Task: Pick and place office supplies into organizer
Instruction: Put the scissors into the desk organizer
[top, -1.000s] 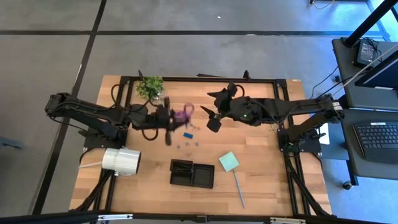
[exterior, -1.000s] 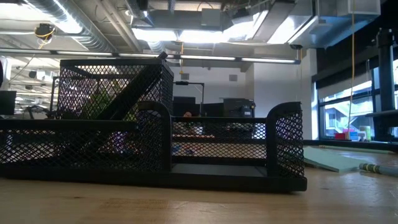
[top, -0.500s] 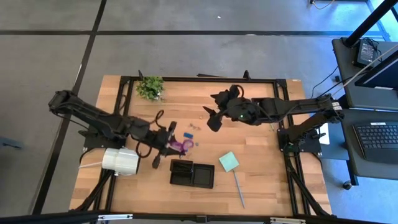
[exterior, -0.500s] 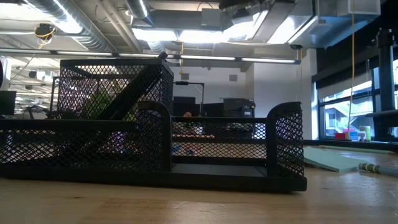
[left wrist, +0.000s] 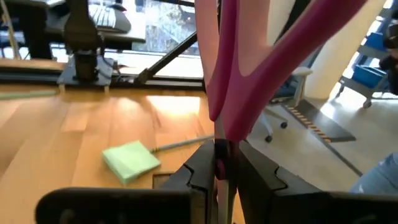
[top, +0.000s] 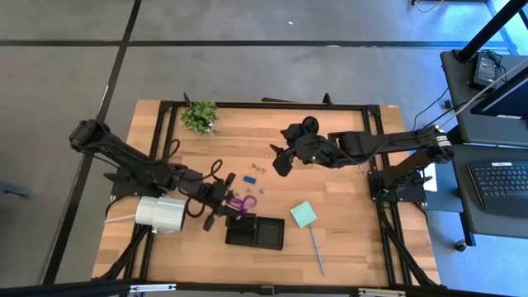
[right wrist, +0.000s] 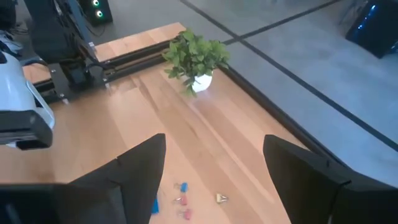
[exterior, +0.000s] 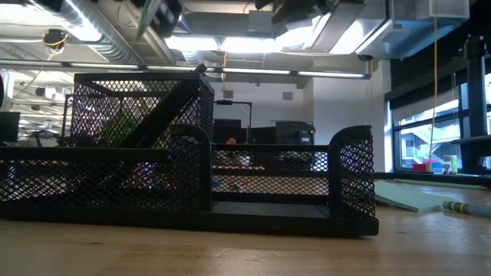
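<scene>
Left gripper: the left gripper (top: 221, 206) hangs just beside the back-left corner of the organizer, its fingers (left wrist: 261, 177) pinched nearly together on the purple-handled scissors (top: 239, 203).
Scissors: held in the left claw; the left wrist view shows the purple handles (left wrist: 249, 74) rising from between the dark fingers, over the edge of the tray.
Organizer: a low black rectangular mesh tray with divided compartments (top: 255, 231), near the front middle of the light wooden table (top: 346, 247); its taller mesh box (exterior: 138, 138) fills the left of the low view.
Right gripper: the right gripper (top: 279, 158) is well apart from the tray, over the back middle of the table, its fingers (right wrist: 140, 171) spread wide with nothing between them.
Sticky-note pad: a pale green square pad (top: 303, 214) lies flat just right of the tray.
Stick: a slim grey stick (top: 317, 251) lies in front of the pad.
Clips: tiny blue and dark clips (top: 250, 178) lie scattered behind the tray.
Other things: a big white roll (top: 160, 213) sits left of the left gripper; a small green plant (top: 200, 115) stands at the back edge.
</scene>
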Tool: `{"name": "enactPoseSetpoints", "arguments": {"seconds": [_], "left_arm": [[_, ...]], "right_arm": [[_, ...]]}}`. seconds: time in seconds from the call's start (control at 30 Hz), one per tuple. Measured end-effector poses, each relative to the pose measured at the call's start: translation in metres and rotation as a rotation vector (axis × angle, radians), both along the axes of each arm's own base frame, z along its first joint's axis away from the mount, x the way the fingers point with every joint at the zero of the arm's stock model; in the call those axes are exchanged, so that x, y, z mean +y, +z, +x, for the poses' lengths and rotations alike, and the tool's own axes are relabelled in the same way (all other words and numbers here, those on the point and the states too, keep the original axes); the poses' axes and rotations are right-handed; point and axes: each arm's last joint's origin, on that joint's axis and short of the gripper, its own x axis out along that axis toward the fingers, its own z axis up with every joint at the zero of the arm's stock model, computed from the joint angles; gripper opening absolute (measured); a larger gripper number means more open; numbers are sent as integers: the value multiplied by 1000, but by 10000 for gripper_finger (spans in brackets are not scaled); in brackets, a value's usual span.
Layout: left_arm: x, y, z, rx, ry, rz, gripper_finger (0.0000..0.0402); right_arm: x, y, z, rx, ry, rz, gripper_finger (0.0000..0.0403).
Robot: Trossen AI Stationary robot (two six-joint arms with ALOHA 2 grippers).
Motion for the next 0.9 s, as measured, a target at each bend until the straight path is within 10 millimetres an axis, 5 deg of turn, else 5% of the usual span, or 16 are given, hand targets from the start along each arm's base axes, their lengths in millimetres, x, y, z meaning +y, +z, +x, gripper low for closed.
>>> {"name": "enactPoseSetpoints", "arguments": {"seconds": [0.9], "left_arm": [[-1,-61,17,227,-23,-9,42]], "right_arm": [[1,-11,9,27,-2,-1,274]]}}
